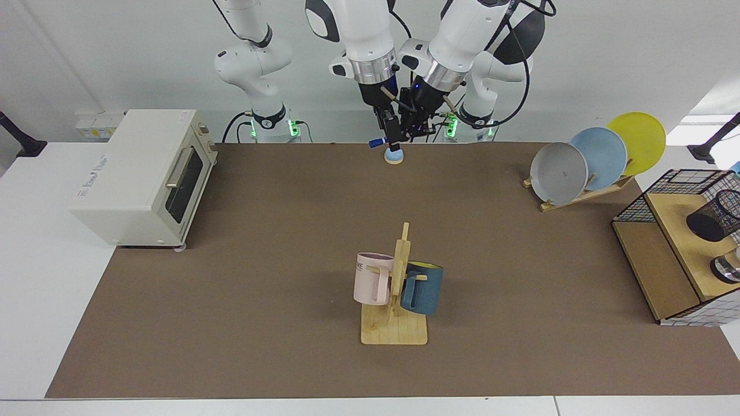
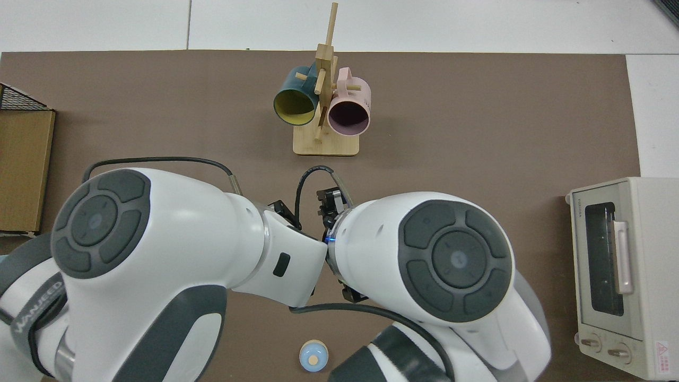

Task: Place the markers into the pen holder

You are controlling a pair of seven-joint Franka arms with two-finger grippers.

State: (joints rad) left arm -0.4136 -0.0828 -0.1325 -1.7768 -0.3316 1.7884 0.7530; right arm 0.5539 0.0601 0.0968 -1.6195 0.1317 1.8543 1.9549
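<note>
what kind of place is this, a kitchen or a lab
Most likely a robotics lab staged with kitchen props: two Franka arms mounted at a mat-covered table, a toaster oven, a mug tree and a plate rack spaced out on it, against bare white walls.

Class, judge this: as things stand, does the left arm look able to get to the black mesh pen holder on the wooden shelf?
Probably yes. The pen holder lies on the left arm's side, with bare mat between and only the plate rack nearby. The left gripper hangs beside the right gripper, at the marker.
</note>
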